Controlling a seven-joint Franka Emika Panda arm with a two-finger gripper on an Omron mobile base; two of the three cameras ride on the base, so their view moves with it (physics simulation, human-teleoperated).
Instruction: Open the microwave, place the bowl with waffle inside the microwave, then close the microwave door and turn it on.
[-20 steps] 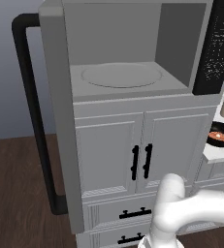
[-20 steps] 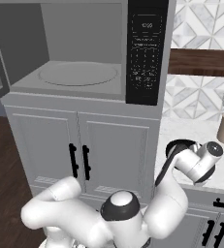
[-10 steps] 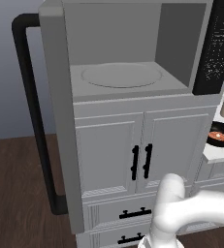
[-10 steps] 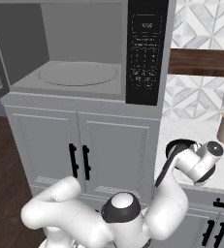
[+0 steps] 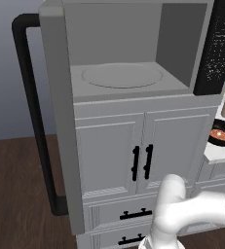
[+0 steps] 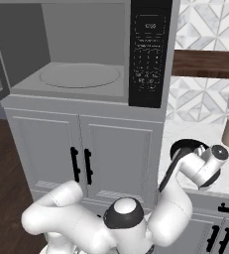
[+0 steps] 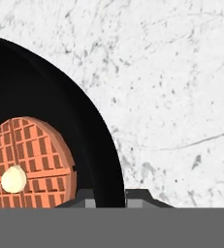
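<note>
Bowl with waffle just being lifted off marble counter, microwave open.
Glossy black bowl (image 7: 60,131) sat upright at lower left of hand view, holding round orange-brown gridded waffle (image 7: 30,162) lying flat, pale dot near centre; gripper (image 7: 107,197) fingertips held the rim. Microwave door (image 5: 46,121) stood swung left.

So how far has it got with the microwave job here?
Done: microwave door swung open, turntable bare. In hand: gripper holds the rim of the bowl with the waffle, starting to lift it off the counter. Left: loading, closing, starting.
</note>
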